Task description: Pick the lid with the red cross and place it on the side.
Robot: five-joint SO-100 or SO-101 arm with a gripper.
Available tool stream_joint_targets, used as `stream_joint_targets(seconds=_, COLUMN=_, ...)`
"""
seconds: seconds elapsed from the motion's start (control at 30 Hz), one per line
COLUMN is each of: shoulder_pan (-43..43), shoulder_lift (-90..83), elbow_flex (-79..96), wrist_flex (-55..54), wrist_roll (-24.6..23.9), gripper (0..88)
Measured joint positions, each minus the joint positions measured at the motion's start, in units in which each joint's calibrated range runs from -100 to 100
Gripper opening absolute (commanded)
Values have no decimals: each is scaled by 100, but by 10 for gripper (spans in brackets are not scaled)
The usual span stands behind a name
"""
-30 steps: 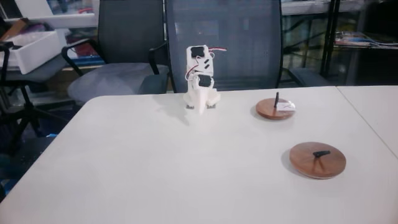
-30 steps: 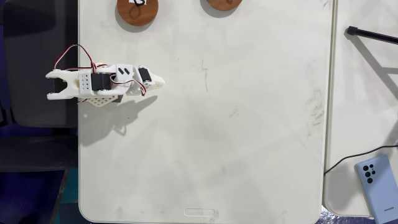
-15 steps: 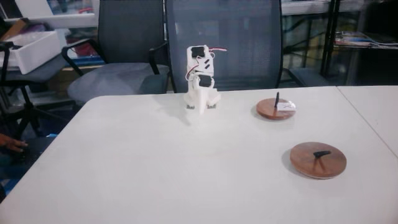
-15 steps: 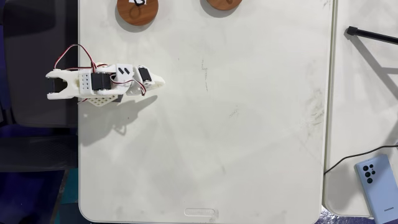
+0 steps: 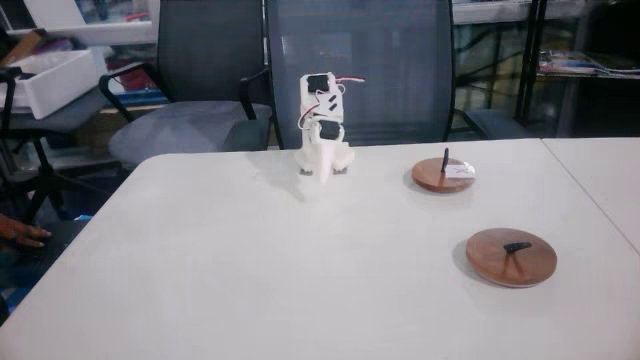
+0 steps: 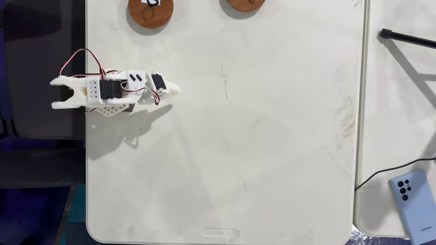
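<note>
The lid with the red cross point(image 5: 444, 175) is a small light-brown wooden disc with a white sticker and an upright black loop handle. It lies on the white table point(image 5: 300, 270) at the back right in one fixed view. In the top-down fixed view the lid point(image 6: 150, 10) sits at the top edge. The white arm is folded at the table's far edge. Its gripper point(image 5: 322, 178) point(image 6: 176, 87) points down at the tabletop, looks shut and holds nothing. It is well apart from the lid.
A larger, darker wooden disc point(image 5: 511, 257) point(image 6: 245, 3) with a black bar handle lies nearer the front right. A second table point(image 6: 398, 102) adjoins, carrying a blue phone point(image 6: 412, 195) and a black cable point(image 6: 405, 37). Office chairs point(image 5: 360, 70) stand behind. A person's hand point(image 5: 20, 235) shows at the left edge.
A person's hand has come into view low at the left edge of the side-on fixed view. The arm and both discs have stayed put.
</note>
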Motion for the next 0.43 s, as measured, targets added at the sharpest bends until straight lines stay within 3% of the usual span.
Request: stream_joint_targets(seconds=0.43, shoulder_pan=0, shoulder_lift=0, elbow_flex=0, wrist_flex=0, wrist_roll=16, gripper=7)
